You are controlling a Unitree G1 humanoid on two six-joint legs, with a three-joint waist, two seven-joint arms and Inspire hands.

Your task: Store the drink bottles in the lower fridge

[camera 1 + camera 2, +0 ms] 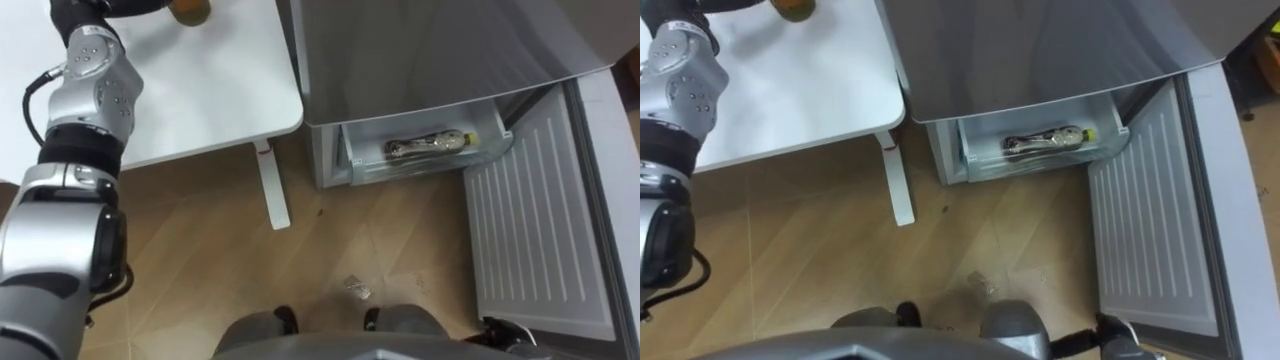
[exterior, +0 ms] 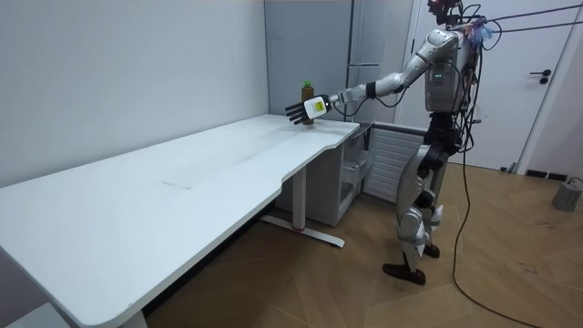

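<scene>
We see the robot standing between the long white table (image 2: 182,191) and the tall grey fridge (image 1: 430,50), with its left arm stretched out over the table's corner. The left hand (image 2: 295,113) is just beside a small brown bottle with a green cap. This bottle stands upright on the table. We cannot tell whether the hand grips it or only touches it.

The lower fridge is open, and its white ribbed door (image 1: 530,230) is swung out to the robot's right. In the pale drawer (image 1: 345,160) a second dark bottle with a yellow cap (image 1: 430,146) lies on its side. The right hand (image 1: 1118,332) appears low by the open door, and we cannot tell its state.
</scene>
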